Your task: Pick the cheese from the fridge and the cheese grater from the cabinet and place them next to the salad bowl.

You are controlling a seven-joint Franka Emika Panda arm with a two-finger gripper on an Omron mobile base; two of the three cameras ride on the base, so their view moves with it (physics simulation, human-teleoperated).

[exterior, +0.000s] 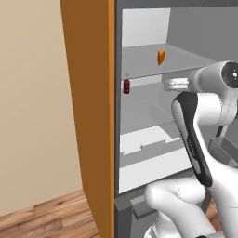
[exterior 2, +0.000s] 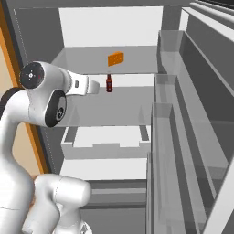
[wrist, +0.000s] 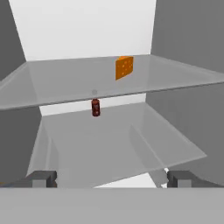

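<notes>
Reaching: fridge was entered, cheese not yet grasped.
End effector: spread wide, empty.
Next: lifting toward upper shelf probably needed.

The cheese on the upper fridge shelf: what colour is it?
Orange-yellow; the cheese shows best in the hand view.

The pincer points into the fridge, fingers wide apart and nothing between them. Ahead of it and higher up, a little to the right, the cheese stands on the upper shelf — toward the back, it seems. Under that shelf, almost straight ahead, the bottle stands on the lower shelf — near the back.
</notes>
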